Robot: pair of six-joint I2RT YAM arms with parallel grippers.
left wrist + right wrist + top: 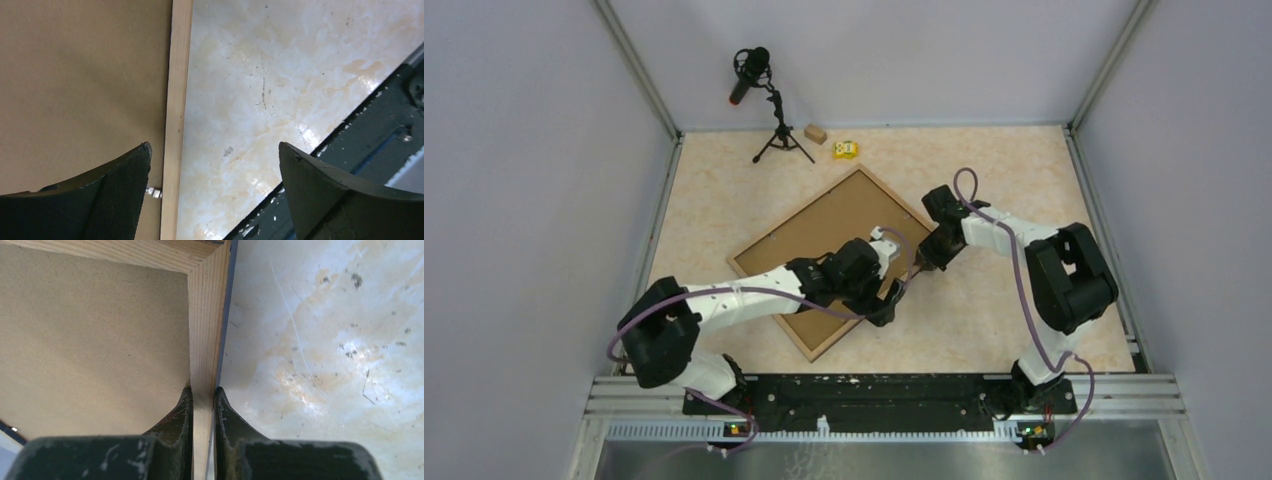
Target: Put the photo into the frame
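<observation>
The frame [794,213] lies flat and slantwise on the table with its light wood face up. A plain brown backing board [824,235] fills it. The photo is not in view. My left gripper [889,300] is open over the frame's near right rim. In the left wrist view [215,150] one finger [120,195] is over the board and the other is over the table, with the rim [176,100] between them. My right gripper [927,262] is shut on the rim [207,325] near the frame's right corner, with the jaws [202,395] on either side of the wood. The frame's blue edge [226,315] shows.
A microphone on a tripod [764,100], a small wooden block [815,133] and a yellow object [845,150] stand at the back of the table. A black rail [874,395] runs along the near edge. Grey walls close in both sides.
</observation>
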